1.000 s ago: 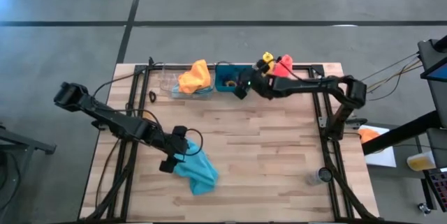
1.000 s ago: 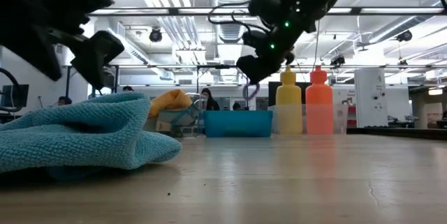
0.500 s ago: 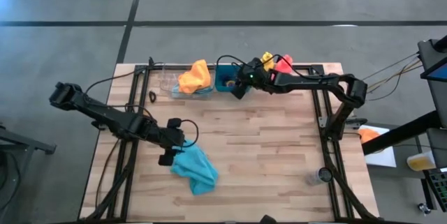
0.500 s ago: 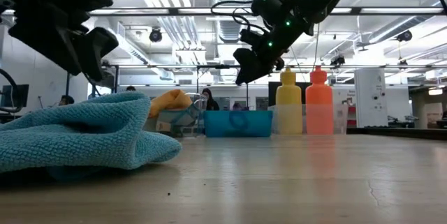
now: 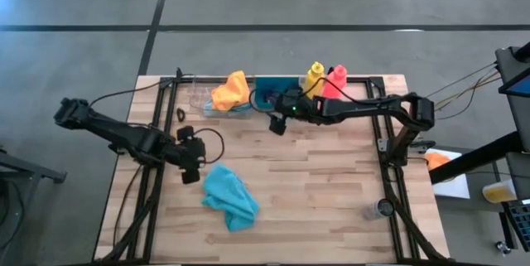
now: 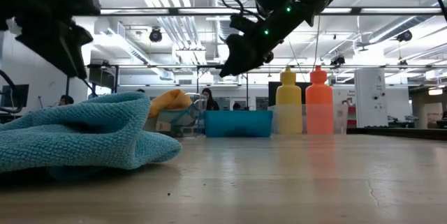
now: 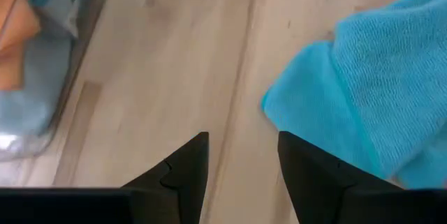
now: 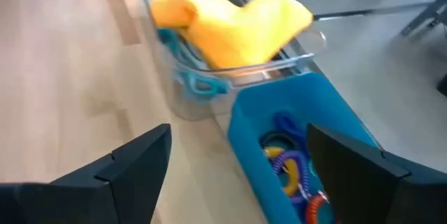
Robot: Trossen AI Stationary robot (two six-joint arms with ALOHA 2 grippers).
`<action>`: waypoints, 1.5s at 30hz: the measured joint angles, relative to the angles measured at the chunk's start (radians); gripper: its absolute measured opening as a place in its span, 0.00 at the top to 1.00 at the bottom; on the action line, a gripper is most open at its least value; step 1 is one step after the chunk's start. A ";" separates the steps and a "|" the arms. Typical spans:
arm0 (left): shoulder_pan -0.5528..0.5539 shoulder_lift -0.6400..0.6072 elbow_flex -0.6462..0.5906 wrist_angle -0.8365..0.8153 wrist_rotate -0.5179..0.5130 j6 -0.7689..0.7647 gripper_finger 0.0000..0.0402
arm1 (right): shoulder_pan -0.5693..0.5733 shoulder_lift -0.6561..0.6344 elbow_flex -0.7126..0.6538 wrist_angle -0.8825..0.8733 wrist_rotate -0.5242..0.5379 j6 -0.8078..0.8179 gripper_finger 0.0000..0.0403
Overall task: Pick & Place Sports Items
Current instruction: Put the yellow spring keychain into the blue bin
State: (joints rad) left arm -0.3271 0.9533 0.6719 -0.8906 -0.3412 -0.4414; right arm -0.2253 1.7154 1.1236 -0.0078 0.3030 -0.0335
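A crumpled teal cloth (image 5: 229,198) lies flat on the wooden table, near its front; it also shows in the left wrist view (image 7: 377,105). My left gripper (image 5: 189,154) hangs open just left of it, above bare wood (image 7: 242,140), touching nothing. My right gripper (image 5: 277,121) is open in the air just in front of the teal bin (image 5: 267,94), its fingers wide apart (image 8: 239,137). Coloured rings (image 8: 293,168) lie in the bin. An orange cloth (image 5: 232,90) sits heaped in a clear tray. A yellow bottle (image 5: 313,75) and a pink-red bottle (image 5: 335,79) stand upright at the back.
The clear tray (image 8: 188,77) stands right beside the bin's left wall. A small dark ring (image 5: 180,114) lies on the wood left of the tray. Black frame rails run along the table's left, right and far edges. Bare wood spreads over the table's middle and right.
My right gripper has opened over the bin, let a purple ring fall into it, and drawn back toward the near edge. My left gripper has pulled away from the teal cloth, up and toward the table's left and far side. The cloth stays on the table.
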 joint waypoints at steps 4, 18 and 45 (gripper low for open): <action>0.018 0.000 0.085 -0.186 -0.013 -0.164 0.57 | 0.058 -0.001 0.000 0.000 -0.012 0.004 0.16; 0.529 0.114 0.095 -0.453 0.230 -0.097 0.57 | 0.206 -0.001 0.000 0.079 -0.080 0.000 0.16; 0.800 0.339 0.028 -0.332 0.251 0.089 0.57 | 0.267 -0.001 -0.036 0.064 -0.080 -0.001 0.16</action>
State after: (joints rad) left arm 0.4728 1.2926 0.6997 -1.2226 -0.0903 -0.3523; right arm 0.0422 1.7142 1.0880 0.0563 0.2234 -0.0341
